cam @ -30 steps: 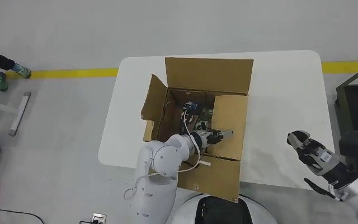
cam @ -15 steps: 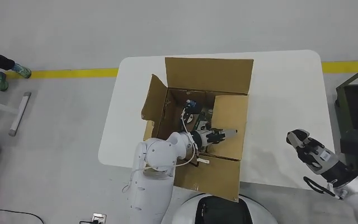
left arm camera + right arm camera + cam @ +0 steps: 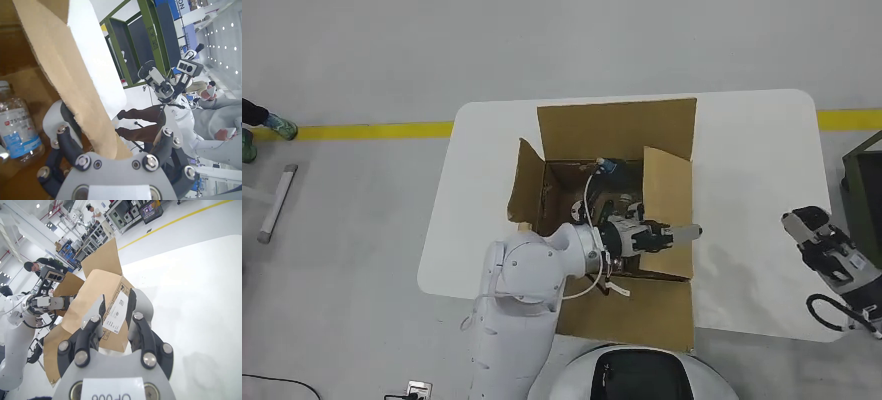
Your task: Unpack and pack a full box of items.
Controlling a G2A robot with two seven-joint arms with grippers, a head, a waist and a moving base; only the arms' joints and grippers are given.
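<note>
Raised upright: flap (image 3: 667,198); left gripper (image 3: 689,231) shifted right | its fingers spread astride flap | right gripper (image 3: 117,304) spread open at table (image 3: 742,150) right edge | white label (image 3: 115,311) on box (image 3: 612,130) side

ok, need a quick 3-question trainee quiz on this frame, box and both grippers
1. True or false: the right gripper is shut on something.
2. What stands between the fingers of the left gripper? A) a box flap B) a cup C) a towel
3. Fill in: the clear bottle is ___ the box.

Key: 1 false, it is open and empty; 2 A; 3 inside.
</note>
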